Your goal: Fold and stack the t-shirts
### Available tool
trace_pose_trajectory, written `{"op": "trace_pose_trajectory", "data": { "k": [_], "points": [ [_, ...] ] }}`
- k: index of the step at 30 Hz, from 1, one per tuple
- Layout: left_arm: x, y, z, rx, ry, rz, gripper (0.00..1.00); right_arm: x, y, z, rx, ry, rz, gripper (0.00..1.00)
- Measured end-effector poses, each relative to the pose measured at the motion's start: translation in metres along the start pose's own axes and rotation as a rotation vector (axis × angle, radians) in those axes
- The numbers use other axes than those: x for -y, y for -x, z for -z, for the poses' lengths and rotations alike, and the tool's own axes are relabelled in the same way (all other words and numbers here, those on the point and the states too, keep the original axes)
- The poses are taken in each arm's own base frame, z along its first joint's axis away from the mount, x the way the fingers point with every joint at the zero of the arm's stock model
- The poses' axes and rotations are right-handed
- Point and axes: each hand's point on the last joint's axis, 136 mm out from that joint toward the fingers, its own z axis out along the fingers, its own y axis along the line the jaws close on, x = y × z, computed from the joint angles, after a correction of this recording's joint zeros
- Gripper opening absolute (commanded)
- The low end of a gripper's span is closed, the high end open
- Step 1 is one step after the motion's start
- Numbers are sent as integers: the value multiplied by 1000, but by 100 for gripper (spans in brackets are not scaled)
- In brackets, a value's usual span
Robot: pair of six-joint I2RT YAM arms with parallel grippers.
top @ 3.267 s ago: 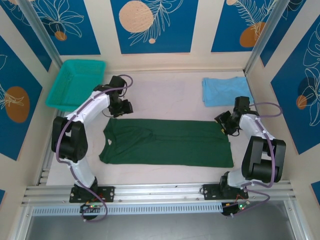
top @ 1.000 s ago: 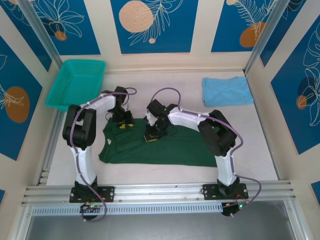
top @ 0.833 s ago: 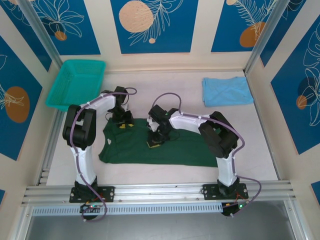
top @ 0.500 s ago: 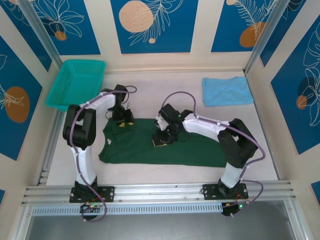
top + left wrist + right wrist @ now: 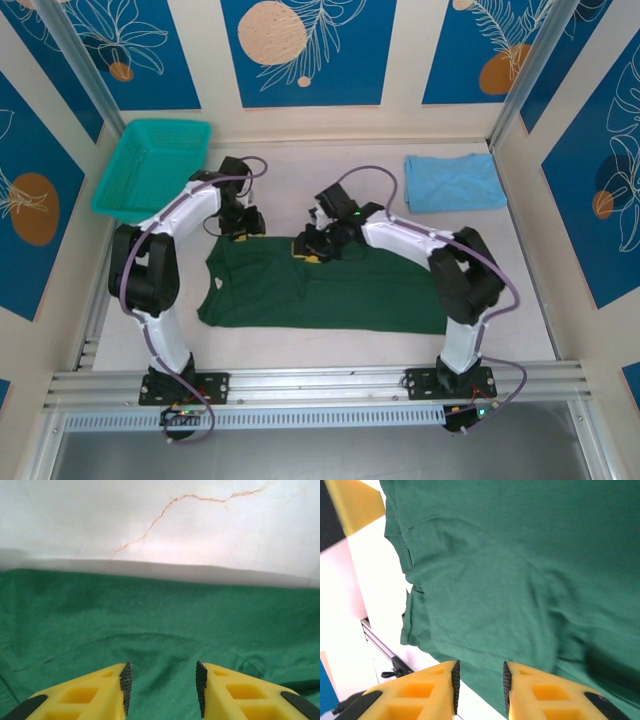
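The one table point(image 5: 300, 175) carries two t-shirts: one dark green t-shirt point(image 5: 330, 290) and one light blue t-shirt point(image 5: 453, 182). There is one teal basket point(image 5: 150, 165). Two robot arms are mounted on one metal rail point(image 5: 320, 385): one left arm point(image 5: 190, 205) and one right arm point(image 5: 410, 238). Each arm ends in one hand, which makes two: the left hand point(image 5: 243, 222) point(image 5: 162, 680) and the right hand point(image 5: 312, 247) point(image 5: 479, 680). Each hand has two yellow fingers, a pair in the left wrist view point(image 5: 90, 695) and a pair in the right wrist view point(image 5: 420, 695), four altogether.
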Motion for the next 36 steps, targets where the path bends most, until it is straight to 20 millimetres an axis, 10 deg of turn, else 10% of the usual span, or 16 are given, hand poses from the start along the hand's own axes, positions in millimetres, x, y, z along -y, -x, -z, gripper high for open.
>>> {"op": "trace_pose_trajectory", "data": {
  "k": [5,11,20,27,31,36],
  "points": [
    [-19,-11,-22,-41,76,29,40,21,-17,-42,-97,-73,-52,28],
    [-37,-19,-51,-91,145,55,41,57,-45,-41,-148,-158,-152,31],
    [-35,-12,-44,-73,147,87,60,38,-38,71,86,-107,-164,50],
    [-4,7,19,70,99,147,63,172,-4,183,448,-263,-504,49],
    [12,-9,25,70,65,186,65,227,-15,197,478,-329,-675,47],
    [1,-48,-18,-41,111,259,67,252,-22,185,408,-393,-727,52]
  ]
}}
